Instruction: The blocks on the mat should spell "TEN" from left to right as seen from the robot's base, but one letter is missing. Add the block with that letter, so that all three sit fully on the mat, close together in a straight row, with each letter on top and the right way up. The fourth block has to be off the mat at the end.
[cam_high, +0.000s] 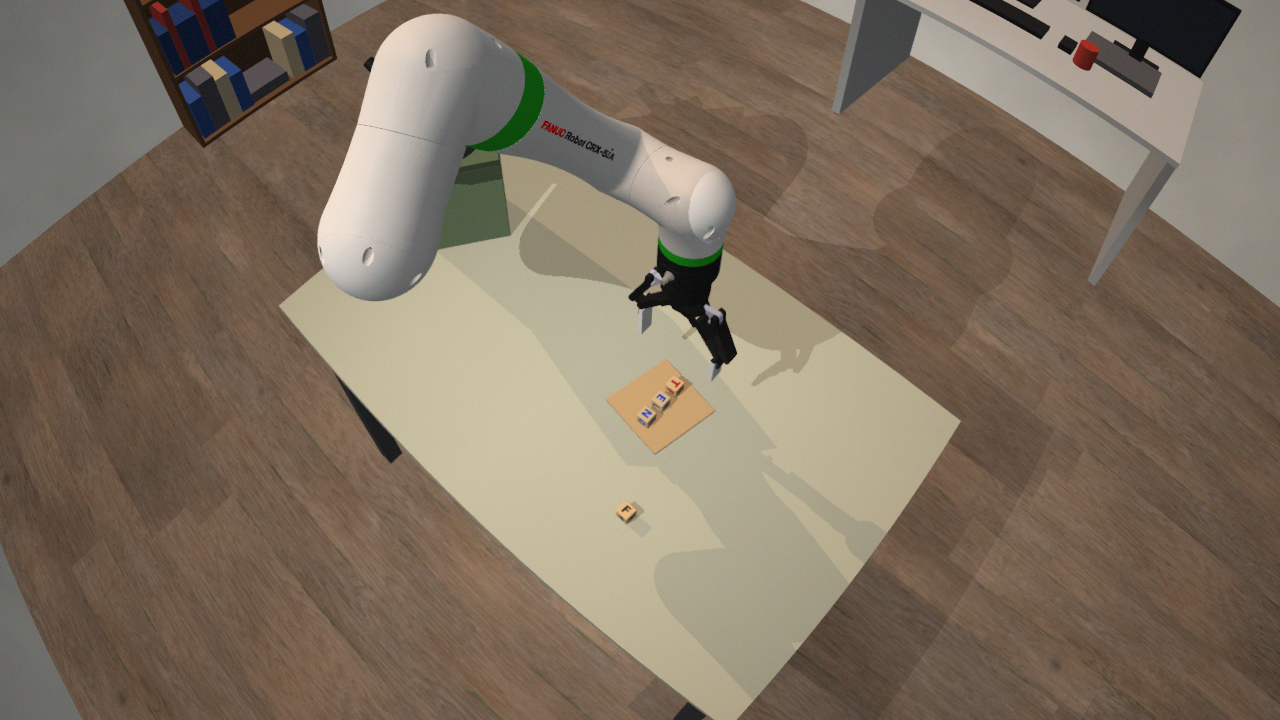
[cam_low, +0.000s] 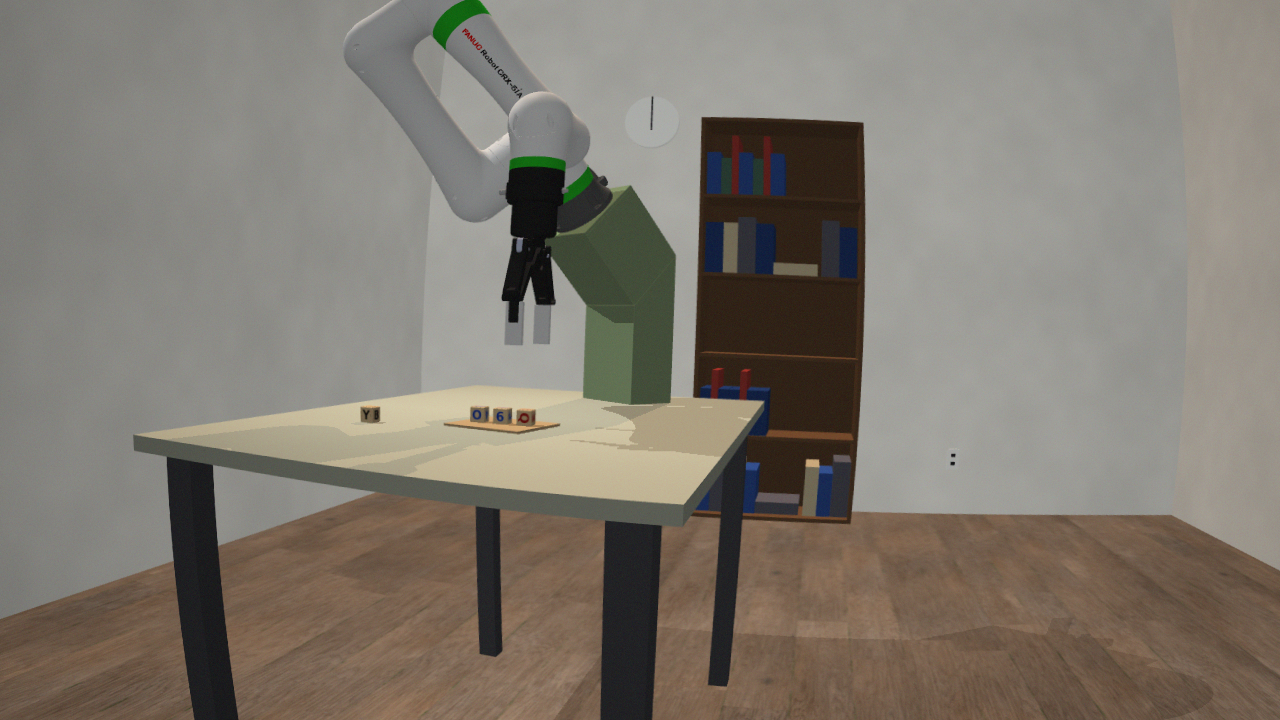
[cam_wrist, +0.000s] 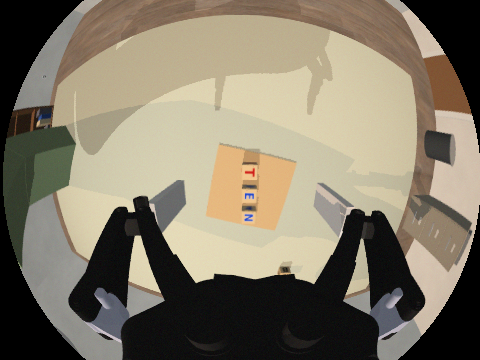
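TEN spelled on the mat

Our claw hangs wide and empty above the T block; we judge a careless descent could nudge the row crooked.

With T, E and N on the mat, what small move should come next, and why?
Probably none beyond lifting clear: the open, empty pincer hangs above the mat, where T, E, N form a tight row; the F block lies off it.

We see three wooden letter blocks, T, E, N, close together in a row on the tan mat; the F block sits apart.
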